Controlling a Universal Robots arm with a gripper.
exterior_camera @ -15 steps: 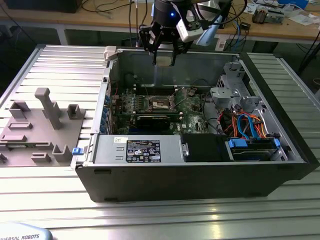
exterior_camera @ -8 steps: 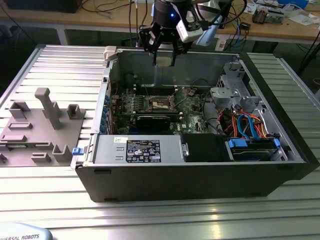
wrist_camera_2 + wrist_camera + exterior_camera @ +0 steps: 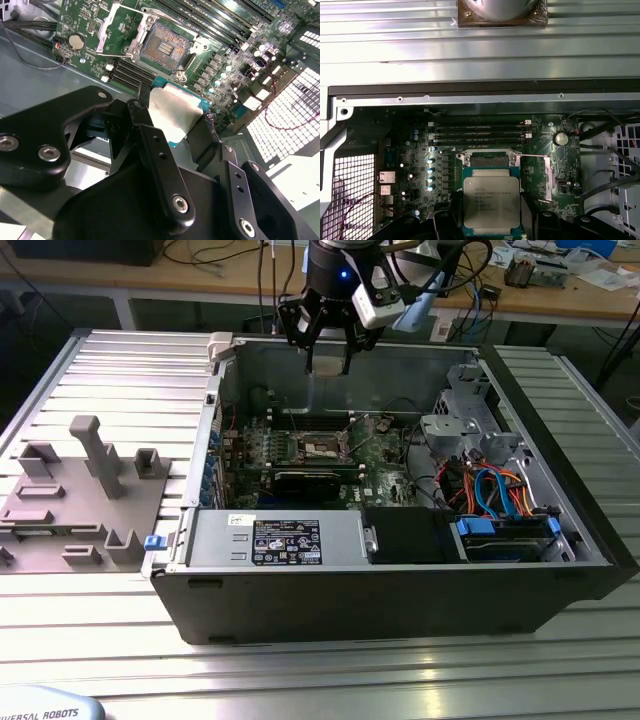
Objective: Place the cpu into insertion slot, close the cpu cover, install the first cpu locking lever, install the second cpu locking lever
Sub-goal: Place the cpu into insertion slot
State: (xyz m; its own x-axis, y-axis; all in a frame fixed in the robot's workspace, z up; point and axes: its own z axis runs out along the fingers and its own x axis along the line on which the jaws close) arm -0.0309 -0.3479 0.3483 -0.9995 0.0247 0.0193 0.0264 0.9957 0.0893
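My gripper (image 3: pixel 328 364) hangs above the open computer case, over the back part of the green board. It is shut on the cpu (image 3: pixel 175 112), a flat square chip with a silvery top, held by two opposite edges between black fingers (image 3: pixel 150 135). In the first wrist view the cpu (image 3: pixel 491 200) sits in front of the insertion slot (image 3: pixel 490 160) and hides most of it. The insertion slot (image 3: pixel 165 47) lies open with its dark contact field bare. The cpu cover (image 3: pixel 112 30) is swung open beside the slot, and it also shows in the first wrist view (image 3: pixel 543 175).
Long black memory slots (image 3: pixel 477 131) run beside the socket. A black card (image 3: pixel 310 480) lies across the board. The case wall (image 3: pixel 330 580), the power supply (image 3: pixel 285 540) and a drive cage with blue and orange cables (image 3: pixel 500 490) ring the board. A grey fixture (image 3: pixel 85 490) sits at the exterior view's left.
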